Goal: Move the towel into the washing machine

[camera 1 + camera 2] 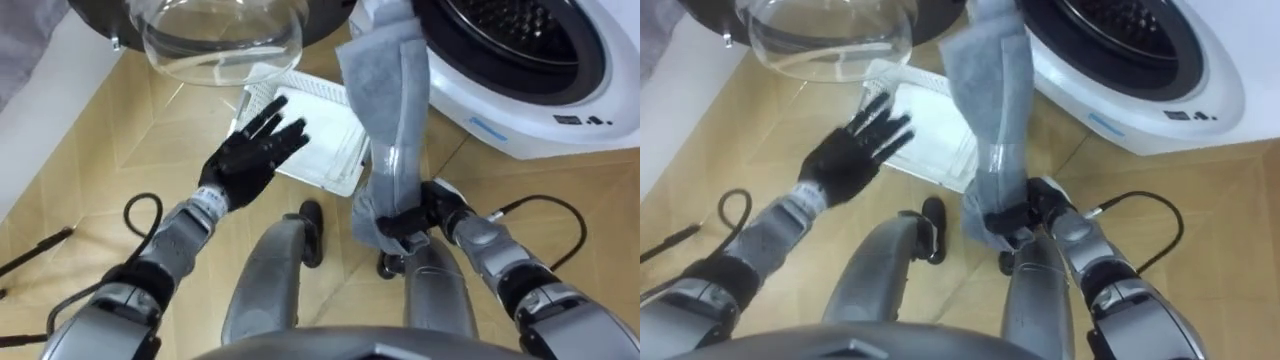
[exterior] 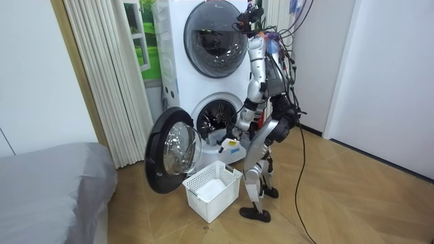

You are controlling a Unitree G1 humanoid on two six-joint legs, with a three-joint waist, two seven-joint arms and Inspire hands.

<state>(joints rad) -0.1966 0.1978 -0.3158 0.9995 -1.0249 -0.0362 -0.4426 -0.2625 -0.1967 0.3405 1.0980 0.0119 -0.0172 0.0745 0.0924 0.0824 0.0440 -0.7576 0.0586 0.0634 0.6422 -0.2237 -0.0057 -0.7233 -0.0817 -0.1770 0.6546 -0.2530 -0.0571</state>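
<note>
The towel point(image 1: 385, 100) is grey, soft and floppy. It looks light, so it should not be hard to lift. It will bend and sag wherever nothing holds it up, and a loose end could catch on the edge of the hole in the washing machine point(image 1: 560, 90). It will not break or slip much. A good place to hold it is near one end, bunched up. The rest could then be pushed into the hole.

The right robot hand point(image 1: 418, 218) is in front of the washing machine, low down, and its fingers are curled tight around the near end of the towel. From there the towel runs in a long strip up to the edge of the washing machine's hole. I cannot tell if the far end rests on that edge.

The left robot hand point(image 1: 250, 155) holds nothing. Its fingers are straight and spread wide. It hangs over the white basket point(image 1: 345, 182), which sits on the floor in front of the washing machine, below the open door point(image 1: 220, 40).

The robot stands close in front of the washing machine, bent down a little.
</note>
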